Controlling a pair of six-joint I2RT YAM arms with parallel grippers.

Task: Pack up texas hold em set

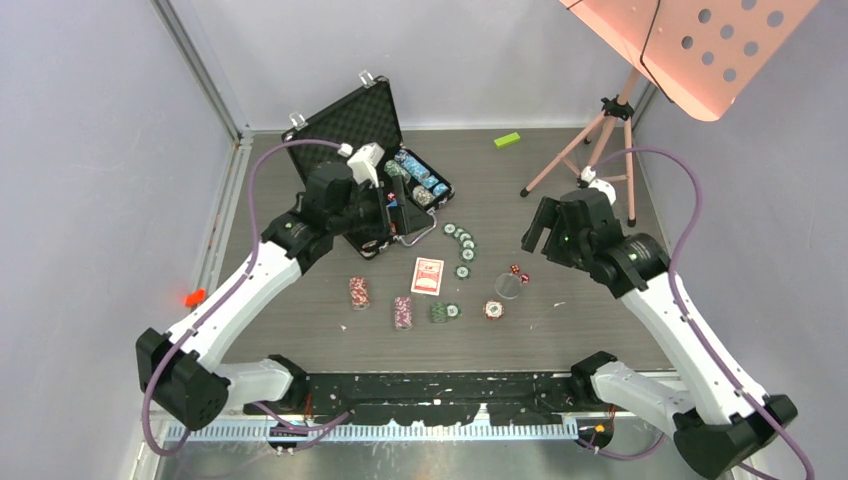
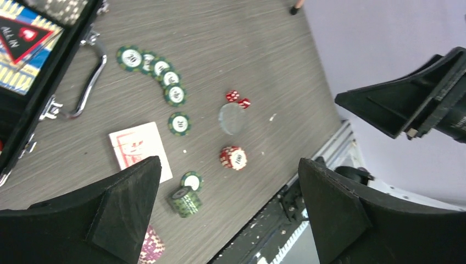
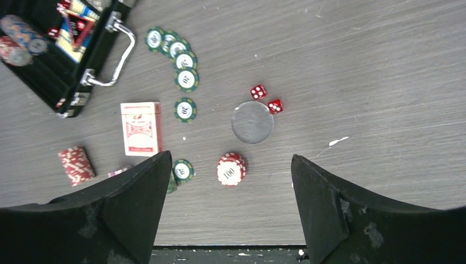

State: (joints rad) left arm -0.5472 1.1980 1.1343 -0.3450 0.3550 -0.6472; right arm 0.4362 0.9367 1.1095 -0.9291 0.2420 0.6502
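The black briefcase (image 1: 352,122) lies open at the back left, with chips in its tray (image 1: 420,180); its handle (image 2: 88,82) and latch (image 3: 88,77) show in the wrist views. My left gripper (image 1: 398,215) (image 2: 228,176) is open and empty beside the case. My right gripper (image 1: 535,235) (image 3: 231,159) is open and empty, high above a red chip stack (image 3: 231,169) (image 1: 493,310). The red-backed deck (image 1: 427,276) (image 3: 141,128), a curved row of green chips (image 1: 461,240) (image 3: 178,55) and two red dice (image 1: 518,272) (image 3: 266,99) lie loose on the table.
A clear round disc (image 3: 252,122) lies by the dice. More chip stacks lie near the front: red-white (image 1: 359,293), purple (image 1: 403,312), green (image 1: 440,313). A green block (image 1: 507,140) and a pink tripod stand (image 1: 600,140) are at the back right. White walls enclose the table.
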